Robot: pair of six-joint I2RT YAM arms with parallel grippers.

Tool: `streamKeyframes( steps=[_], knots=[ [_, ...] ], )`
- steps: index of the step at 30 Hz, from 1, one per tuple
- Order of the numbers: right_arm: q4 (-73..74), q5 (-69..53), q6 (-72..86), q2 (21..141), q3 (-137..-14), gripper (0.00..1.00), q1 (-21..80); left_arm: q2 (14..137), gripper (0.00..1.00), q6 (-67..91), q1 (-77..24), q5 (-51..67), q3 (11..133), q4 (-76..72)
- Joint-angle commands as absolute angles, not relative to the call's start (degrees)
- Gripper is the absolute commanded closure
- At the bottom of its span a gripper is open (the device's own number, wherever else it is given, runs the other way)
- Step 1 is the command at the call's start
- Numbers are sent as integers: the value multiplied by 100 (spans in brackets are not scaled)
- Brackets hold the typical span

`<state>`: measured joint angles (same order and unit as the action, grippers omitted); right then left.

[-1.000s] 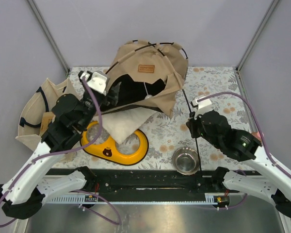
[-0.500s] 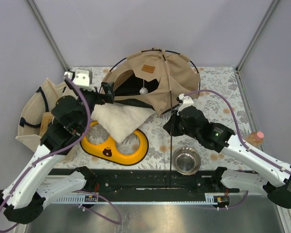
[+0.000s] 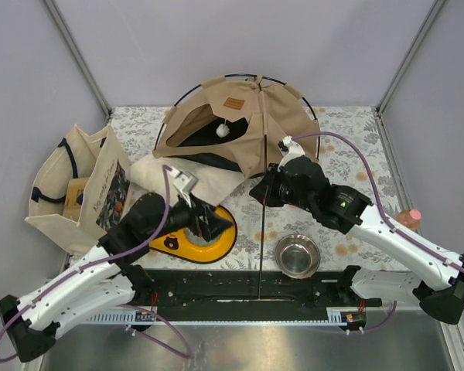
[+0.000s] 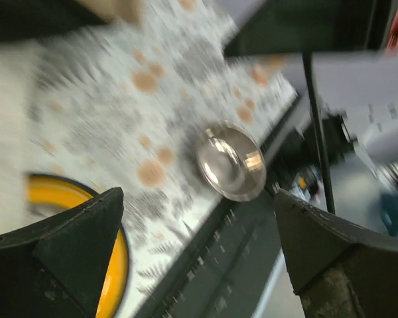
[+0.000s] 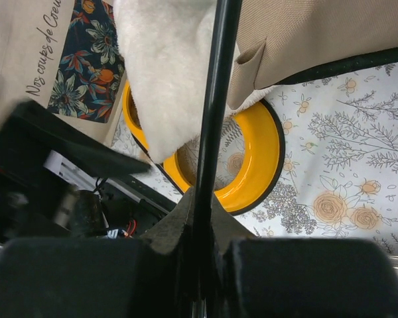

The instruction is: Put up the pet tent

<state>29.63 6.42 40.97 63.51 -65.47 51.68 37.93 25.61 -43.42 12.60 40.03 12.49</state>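
Your right gripper pinches the thin black pole of the tan canvas pet tent; left gripper spread. Probably seat it next.

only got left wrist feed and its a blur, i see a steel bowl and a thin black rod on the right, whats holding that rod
Observer: The right gripper is shut on that pole, which is pinched between its pads.
Operator: tent up or flat
Observer: Up. The top view shows the pet tent domed at the back, with its pompom hanging in the opening.
Operator: where am i then
Observer: Your left gripper is open and empty, over the yellow dish.
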Motion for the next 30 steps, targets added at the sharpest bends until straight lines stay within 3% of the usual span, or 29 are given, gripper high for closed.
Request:
streamKeyframes(
  steps=[1, 7, 14, 19, 22, 25, 28, 30],
  knots=[
    [2672, 650, 4096, 6302, -6978, 96, 5168, 3884, 1, 3261, -5323, 1559, 3455, -333],
    [2707, 607, 4210, 6372, -7189, 96, 5168, 4710, 1, 3532, -6283, 994, 3349, -1342],
    [2672, 571, 4315, 6442, -7146, 95, 5168, 4861, 1, 4499, -6293, 239, 2849, -1986],
    [2523, 475, 4421, 6512, -7058, 94, 5168, 4807, 3, 4684, -6293, 386, 2654, -2242],
    [2452, 413, 4473, 6600, -7066, 94, 5168, 4974, 17, 4667, -6293, 378, 2794, -1978],
    [2426, 369, 4526, 6636, -7075, 93, 5168, 5106, 44, 4597, -6293, 430, 2988, -1864],
    [2417, 352, 4518, 6653, -7075, 92, 5168, 5177, 61, 4518, -6293, 509, 3137, -1714],
    [2408, 351, 4500, 6645, -7058, 93, 5168, 5194, 61, 4491, -6302, 510, 3173, -1679]
  ],
)
